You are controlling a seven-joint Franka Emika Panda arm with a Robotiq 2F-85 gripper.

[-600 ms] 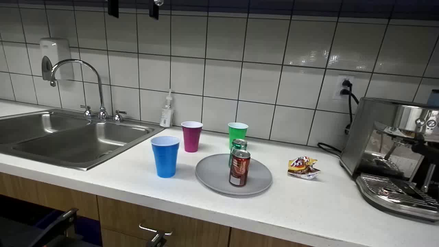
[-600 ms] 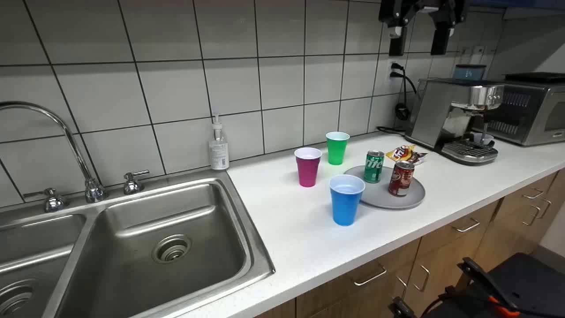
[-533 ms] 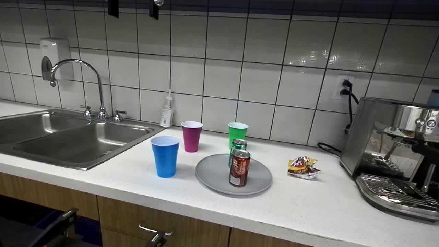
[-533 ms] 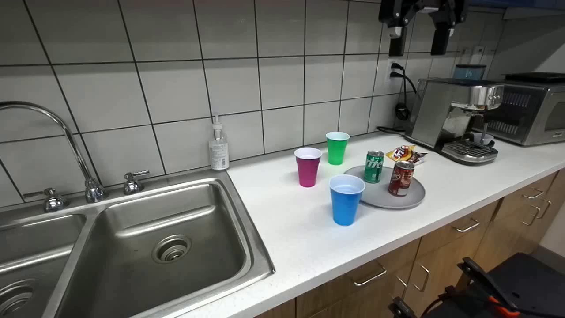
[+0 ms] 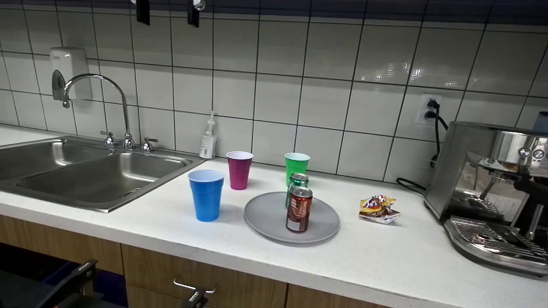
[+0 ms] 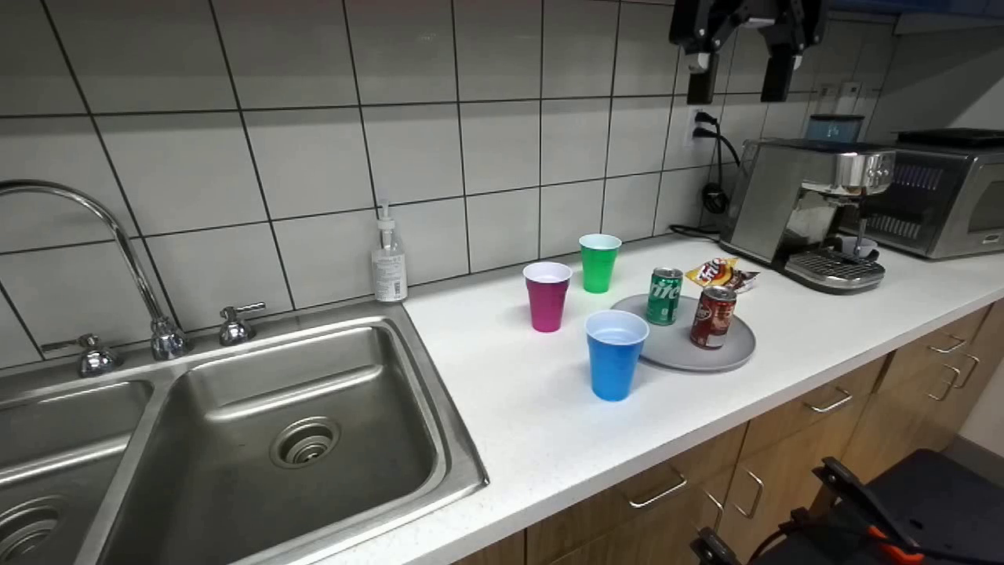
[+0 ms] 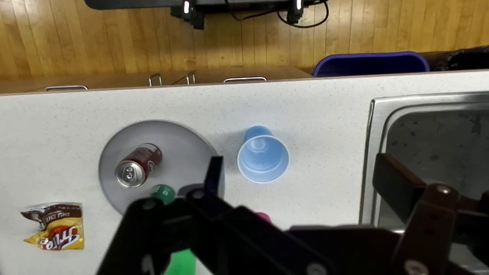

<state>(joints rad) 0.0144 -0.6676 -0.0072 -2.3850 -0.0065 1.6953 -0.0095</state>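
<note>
One Robotiq gripper (image 6: pixel 739 92) is hovering empty, jaws spread, high above the countertop (image 6: pixel 510 392), where a blue plastic cup (image 6: pixel 614 357) is standing between sink (image 6: pixel 227 463) and gray plate (image 6: pixel 671 349); I'm judging no grasp underway, any contact calling for descent.

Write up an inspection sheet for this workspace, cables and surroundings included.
Surface: white countertop, speckled.
Gripper: open, holding nothing, above the countertop.
Nearest thing: apparently the blue cup, upright, framed between the fingertips in the wrist view.
Clutter: gray plate bearing an upright green can and red can; upright purple cup and green cup; crumpled snack bag off the plate.
Cables: black cords plugged into a wall outlet near the coffee machine; a thin cable loop in the wrist view.
Surroundings: sink, faucet, pump bottle, tiled wall.
</note>
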